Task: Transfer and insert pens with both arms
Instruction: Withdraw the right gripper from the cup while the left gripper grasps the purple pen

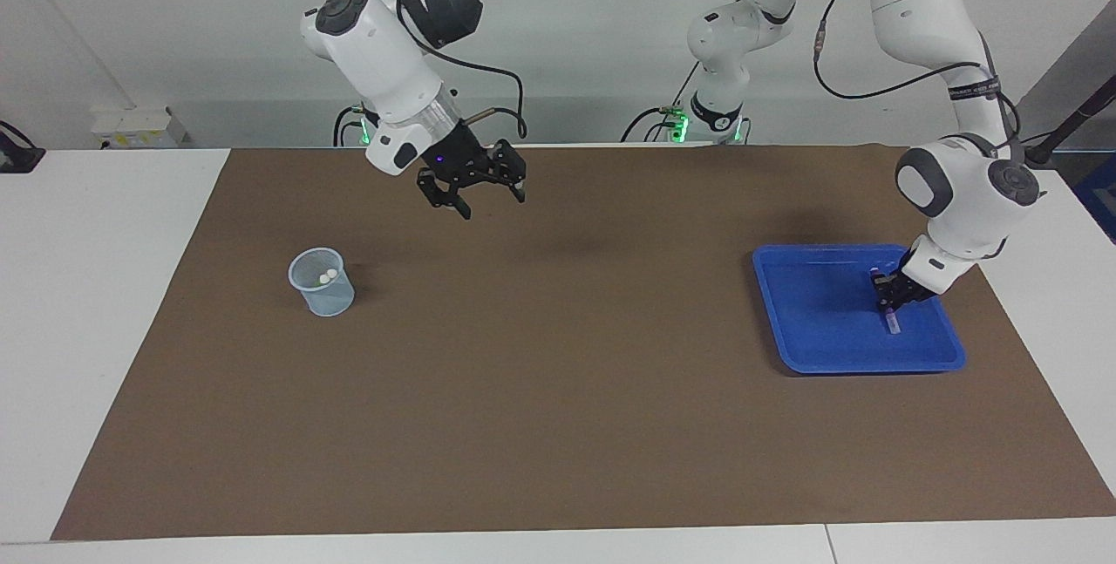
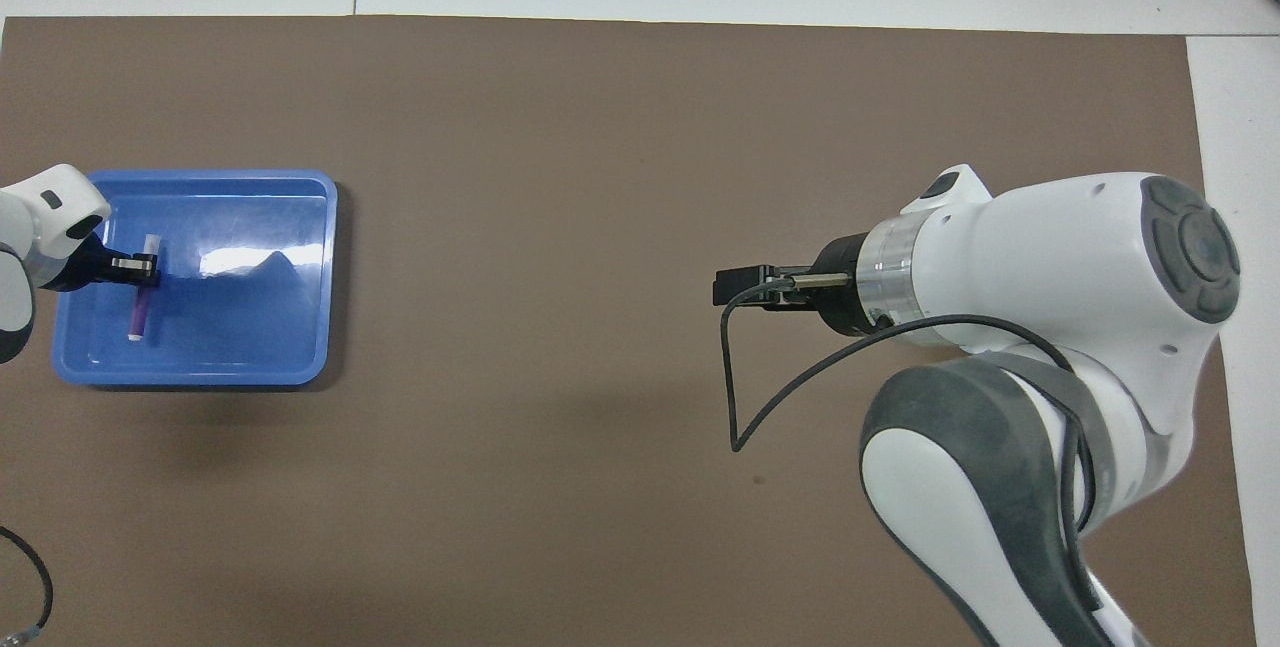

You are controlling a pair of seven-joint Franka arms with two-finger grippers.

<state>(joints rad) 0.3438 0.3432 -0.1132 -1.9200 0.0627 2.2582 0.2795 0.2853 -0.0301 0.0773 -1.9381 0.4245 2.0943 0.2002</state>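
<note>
So the left gripper (image 1: 891, 296) is down in the blue tray (image 1: 811, 346), fingers around the purple pen (image 2: 140, 305), probably gripping. Right gripper (image 1: 475, 189) hangs open at the cup's (image 1: 322, 282) 2 o'clock, likely waiting for the handoff.

Facing view high across the table toward the robots, overhead view steeply down, both sharing brown mat (image 1: 558, 424) (image 2: 600, 127)
</note>
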